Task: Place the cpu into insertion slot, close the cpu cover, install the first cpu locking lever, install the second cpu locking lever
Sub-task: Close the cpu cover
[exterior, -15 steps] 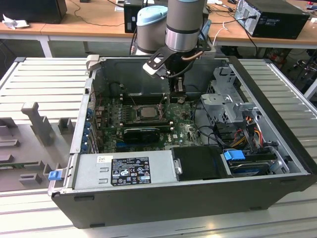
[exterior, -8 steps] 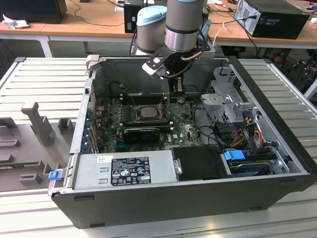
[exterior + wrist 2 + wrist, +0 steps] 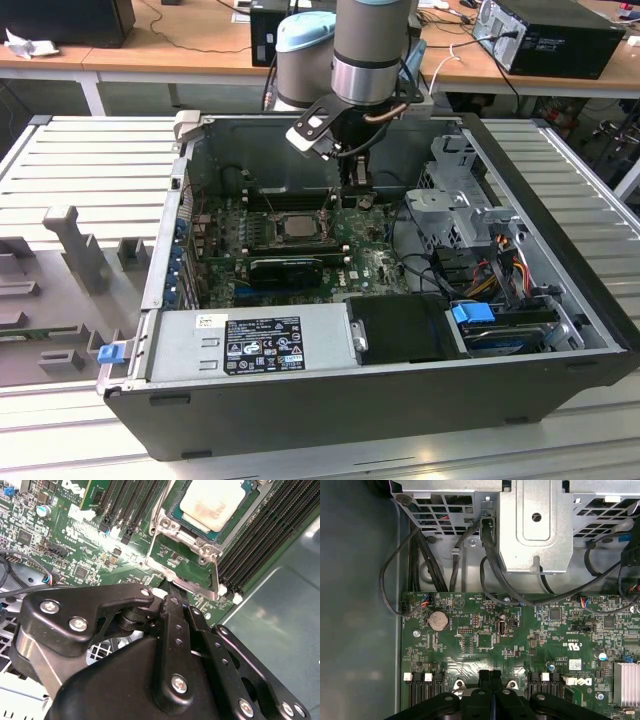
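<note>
Pincer (image 3: 169, 591), tips together, near cpu cover (image 3: 169, 526) edge.

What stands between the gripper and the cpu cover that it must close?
Nothing visible does. In the second wrist view the gripper, fingers together, is right at the free edge of the open cpu cover; the cpu lies in the insertion slot.

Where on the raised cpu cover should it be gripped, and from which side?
Probably its free-end bar, the frame edge farthest from the hinge beside the cpu. The cpu cover is a thin windowed frame standing raised on its hinge, so pinch that narrow bar from the side away from the cpu.
</note>
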`<state>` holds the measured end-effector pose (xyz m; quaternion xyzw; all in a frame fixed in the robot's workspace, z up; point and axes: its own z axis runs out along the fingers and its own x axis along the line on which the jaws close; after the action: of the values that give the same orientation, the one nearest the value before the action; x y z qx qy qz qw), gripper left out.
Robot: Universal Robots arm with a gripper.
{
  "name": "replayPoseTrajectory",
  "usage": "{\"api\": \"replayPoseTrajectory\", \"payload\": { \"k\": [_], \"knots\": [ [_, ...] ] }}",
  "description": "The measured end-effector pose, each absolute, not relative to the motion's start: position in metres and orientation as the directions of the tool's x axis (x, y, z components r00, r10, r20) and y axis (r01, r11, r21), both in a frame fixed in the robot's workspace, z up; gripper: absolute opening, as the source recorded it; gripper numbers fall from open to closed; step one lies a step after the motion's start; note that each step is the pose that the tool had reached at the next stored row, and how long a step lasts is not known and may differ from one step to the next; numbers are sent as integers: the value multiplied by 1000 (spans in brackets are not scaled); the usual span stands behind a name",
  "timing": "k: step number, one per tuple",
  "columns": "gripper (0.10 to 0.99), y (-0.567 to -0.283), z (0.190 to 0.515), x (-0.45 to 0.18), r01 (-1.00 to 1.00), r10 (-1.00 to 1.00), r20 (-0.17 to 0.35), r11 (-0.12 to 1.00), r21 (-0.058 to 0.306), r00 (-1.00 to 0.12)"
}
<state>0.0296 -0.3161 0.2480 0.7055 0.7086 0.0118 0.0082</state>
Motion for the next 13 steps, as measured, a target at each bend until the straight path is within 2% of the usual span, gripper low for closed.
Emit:
{"api": "replayPoseTrajectory", "payload": {
  "k": [13],
  "knots": [
    [106,-316,248,23,1000,1000,8,4,28,-5]
  ]
}}
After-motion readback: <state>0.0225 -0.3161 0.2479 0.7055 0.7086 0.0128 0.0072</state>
